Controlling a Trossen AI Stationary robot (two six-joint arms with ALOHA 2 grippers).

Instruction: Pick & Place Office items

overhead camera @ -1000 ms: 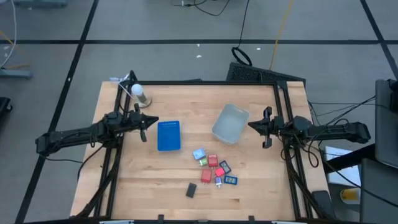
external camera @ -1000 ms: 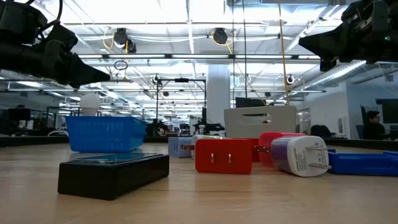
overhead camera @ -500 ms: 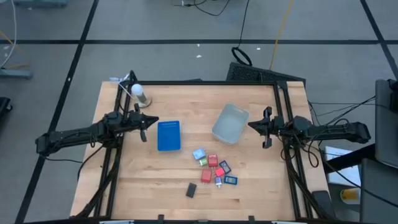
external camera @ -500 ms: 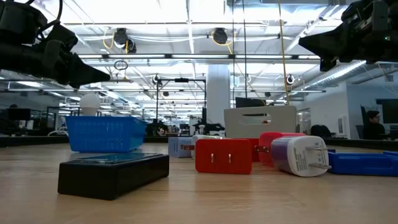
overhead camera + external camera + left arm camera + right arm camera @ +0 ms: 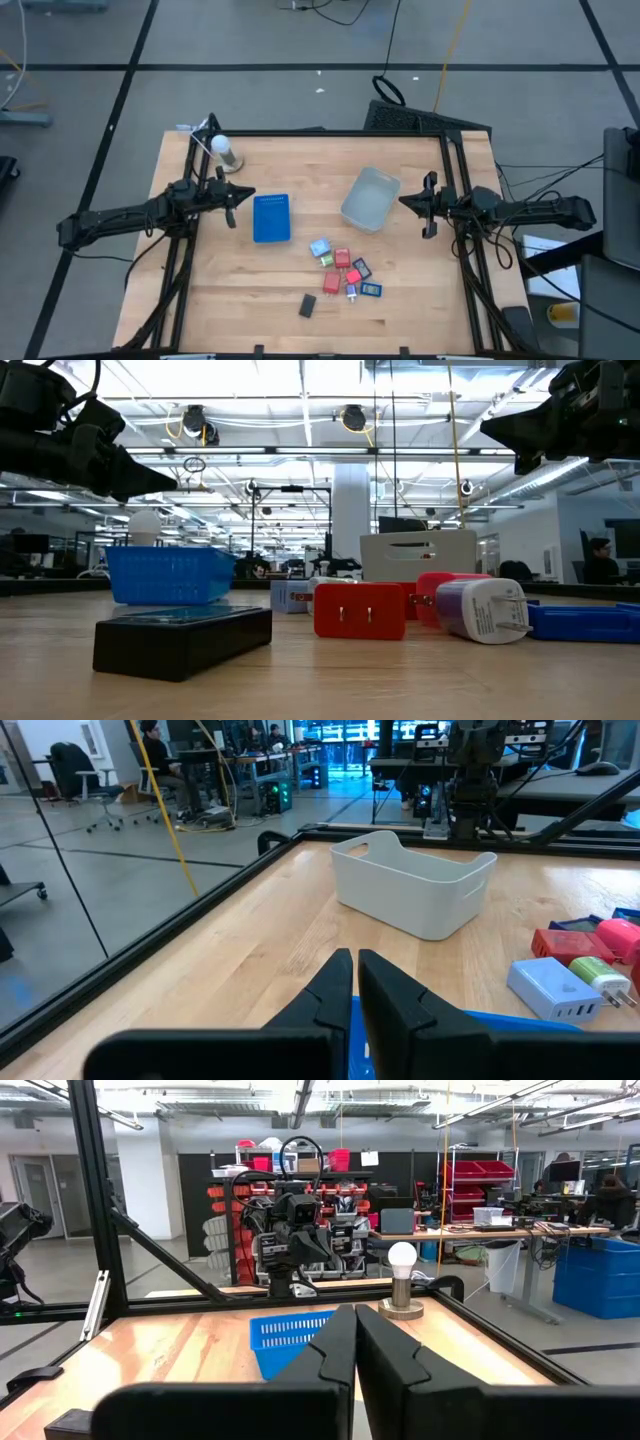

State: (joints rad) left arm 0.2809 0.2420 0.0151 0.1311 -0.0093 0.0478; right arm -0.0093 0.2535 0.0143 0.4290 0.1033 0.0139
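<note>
Both my claws were pressed together and empty, hanging above the table with nothing between the fingers. My left claw [image 5: 232, 205] sat off the left edge of the blue tray [image 5: 271, 218]; my right claw [image 5: 428, 207] sat just beyond the right side of the grey tub [image 5: 370, 198]. Neither touched anything.

The office items [image 5: 343, 270] lay in a loose cluster on the bare wood, nearer the front of the table than the tray and tub, roughly between the two. A light blue block [image 5: 320, 248] sat at the cluster's near-tray corner, red blocks [image 5: 342, 258] beside it, and dark blue pieces [image 5: 370, 290] at the far side. A black block [image 5: 308, 305] lay apart from the rest, closer to the front edge. From the low view, the black block [image 5: 183, 638] was flat and wide, and the red block [image 5: 359, 610] was a plug adapter standing on its side.

Nothing had been picked yet, so I judged the step in hand to be the first reach. To do it well, I reckoned I had to spread the fingers before descending, not after. I would have started with a piece at the cluster's edge, or the lone black block, since the packed pieces left little room for a finger on each side. Coming straight down and squaring the fingers across a block's short sides seemed safest, so that neighbours would not be shoved.
</note>
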